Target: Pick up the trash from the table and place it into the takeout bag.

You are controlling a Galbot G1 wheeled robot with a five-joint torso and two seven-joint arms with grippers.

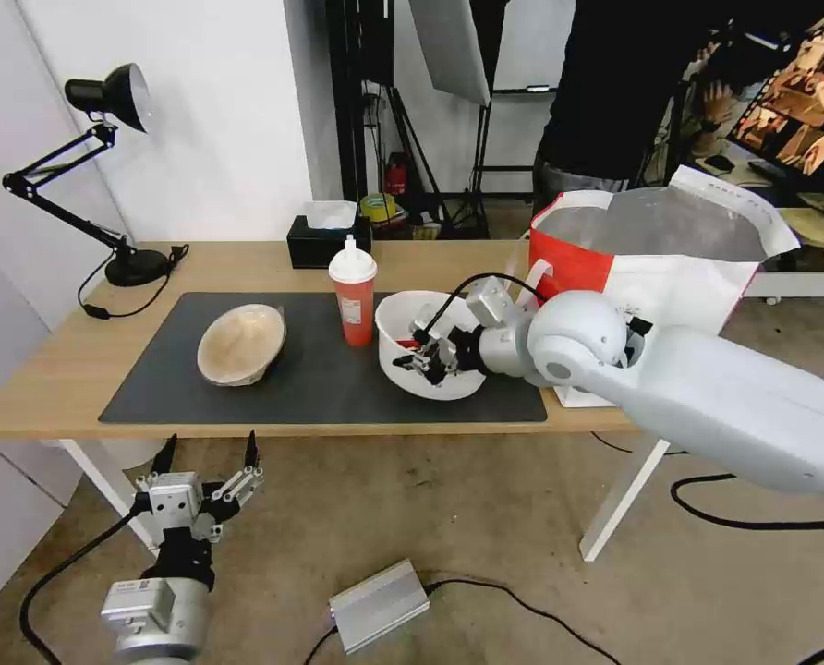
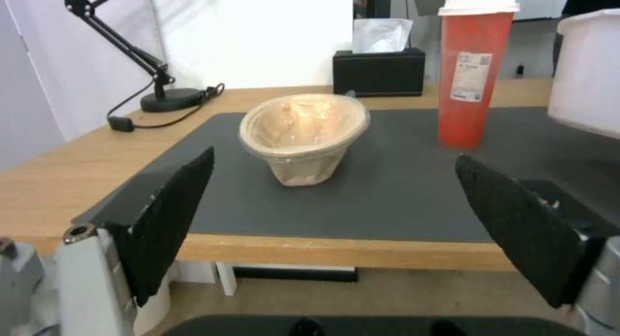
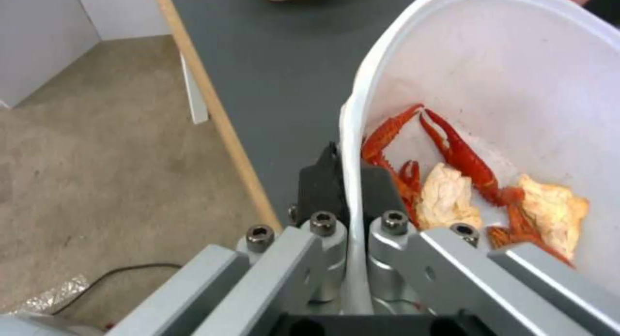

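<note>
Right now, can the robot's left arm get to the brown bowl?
Probably yes. The left gripper hangs open just in front of the table's front edge, facing the brown bowl, with bare mat between. It must reach forward. The right gripper is busy pinching the white bowl.

White bowl (image 1: 428, 356) w/ red, tan scraps (image 3: 465, 186). Red-orange cup (image 1: 354, 305), white lid; beige pulp bowl (image 1: 241, 344). Dark grey mat (image 1: 320, 379), light-wood surface (image 1: 52, 369).

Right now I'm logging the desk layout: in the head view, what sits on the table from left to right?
Desk lamp → beige pulp bowl → black tissue box → drink cup → white plastic bowl, its rim pinched by the right gripper → takeout bag.
</note>
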